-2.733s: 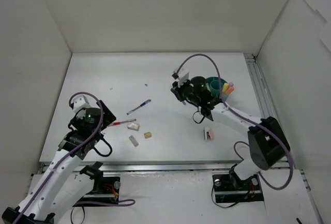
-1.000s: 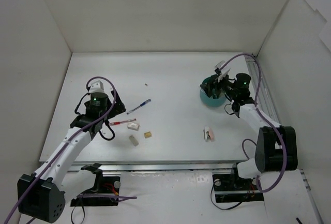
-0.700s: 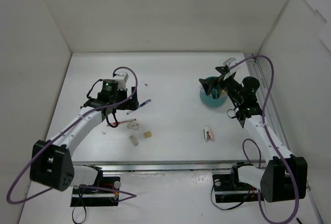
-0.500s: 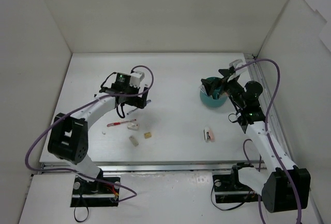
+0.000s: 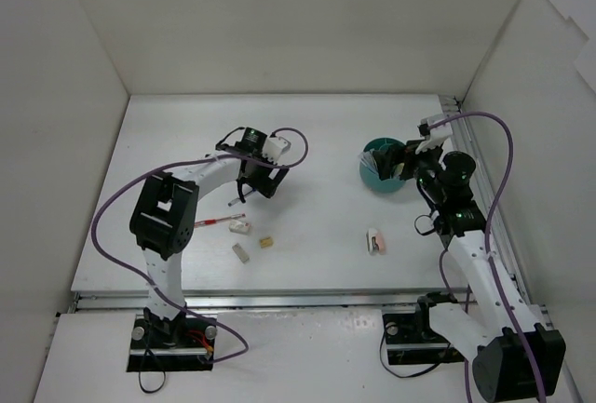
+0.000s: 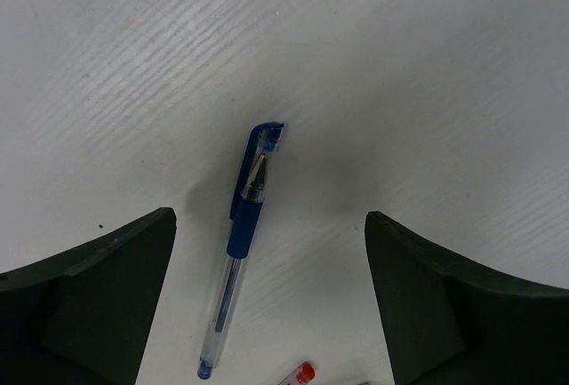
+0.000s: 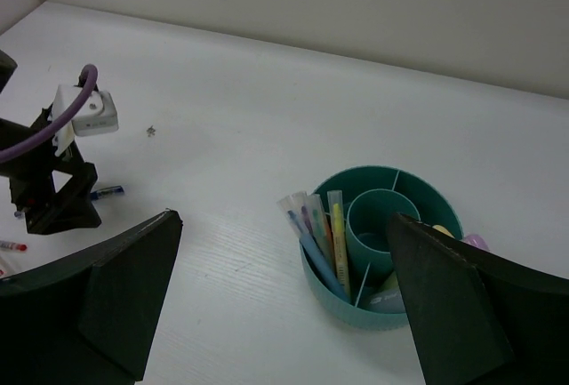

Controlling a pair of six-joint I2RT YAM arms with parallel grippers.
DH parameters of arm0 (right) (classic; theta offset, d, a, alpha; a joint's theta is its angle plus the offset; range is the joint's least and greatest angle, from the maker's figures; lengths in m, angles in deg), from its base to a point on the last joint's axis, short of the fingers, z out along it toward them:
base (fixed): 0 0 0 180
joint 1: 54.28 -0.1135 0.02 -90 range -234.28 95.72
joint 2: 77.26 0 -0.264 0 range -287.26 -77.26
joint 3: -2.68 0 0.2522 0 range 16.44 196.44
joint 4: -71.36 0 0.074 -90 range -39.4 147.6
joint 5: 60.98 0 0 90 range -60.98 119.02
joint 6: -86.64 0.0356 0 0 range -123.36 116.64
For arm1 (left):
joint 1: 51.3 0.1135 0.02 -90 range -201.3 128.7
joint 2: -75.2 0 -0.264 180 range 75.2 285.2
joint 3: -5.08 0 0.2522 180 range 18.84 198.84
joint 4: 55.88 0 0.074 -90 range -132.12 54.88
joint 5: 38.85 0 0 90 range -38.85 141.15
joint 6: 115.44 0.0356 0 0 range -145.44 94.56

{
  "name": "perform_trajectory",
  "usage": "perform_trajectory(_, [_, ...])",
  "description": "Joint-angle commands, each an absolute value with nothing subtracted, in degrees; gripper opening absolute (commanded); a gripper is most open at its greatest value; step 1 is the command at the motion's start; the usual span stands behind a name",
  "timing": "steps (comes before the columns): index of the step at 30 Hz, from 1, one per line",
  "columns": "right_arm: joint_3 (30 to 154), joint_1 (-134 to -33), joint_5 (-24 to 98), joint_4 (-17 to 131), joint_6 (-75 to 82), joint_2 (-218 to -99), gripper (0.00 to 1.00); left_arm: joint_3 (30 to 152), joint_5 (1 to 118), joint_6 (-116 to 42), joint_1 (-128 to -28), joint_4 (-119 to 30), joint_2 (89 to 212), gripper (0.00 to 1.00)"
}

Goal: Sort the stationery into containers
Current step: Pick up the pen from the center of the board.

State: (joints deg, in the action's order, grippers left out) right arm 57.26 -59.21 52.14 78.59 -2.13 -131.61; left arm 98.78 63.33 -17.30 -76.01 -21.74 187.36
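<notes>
A blue pen [image 6: 242,225] lies flat on the white table between the fingers of my left gripper [image 6: 269,216], which is open and low over it without touching. In the top view that gripper [image 5: 261,180] covers most of the pen. The red pen [image 5: 216,221] lies just nearer, its tip [image 6: 302,372] showing. The teal container [image 7: 356,305] holds several markers [image 7: 320,225] in one outer compartment. My right gripper [image 7: 283,220] is open and empty, above the container [image 5: 368,177].
Small erasers lie near the red pen: a white one [image 5: 240,227], a grey-white one [image 5: 241,253] and a tan one [image 5: 266,242]. A pink-and-white eraser [image 5: 375,241] lies alone toward the right. White walls enclose the table on three sides.
My left arm swung right from the table's left side and came down over the blue pen. My right gripper moved right and up over the container, its jaws wide.
</notes>
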Motion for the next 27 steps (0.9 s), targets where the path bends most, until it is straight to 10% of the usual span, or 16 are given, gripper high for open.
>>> perform_trajectory(1, [59.6,-59.3,47.6,79.8,-0.8,-129.5,0.98,102.3,61.0,-15.7,-76.0,-18.7,186.3,0.8])
perform_trajectory(18, [59.1,-58.8,42.8,76.1,-1.3,-124.5,0.98,108.9,66.6,-17.7,-76.0,-11.6,194.2,0.03])
perform_trajectory(27, [58.6,-58.8,43.2,75.6,-1.0,-121.6,0.98,110.0,65.1,-19.8,-77.7,-17.8,185.9,0.0])
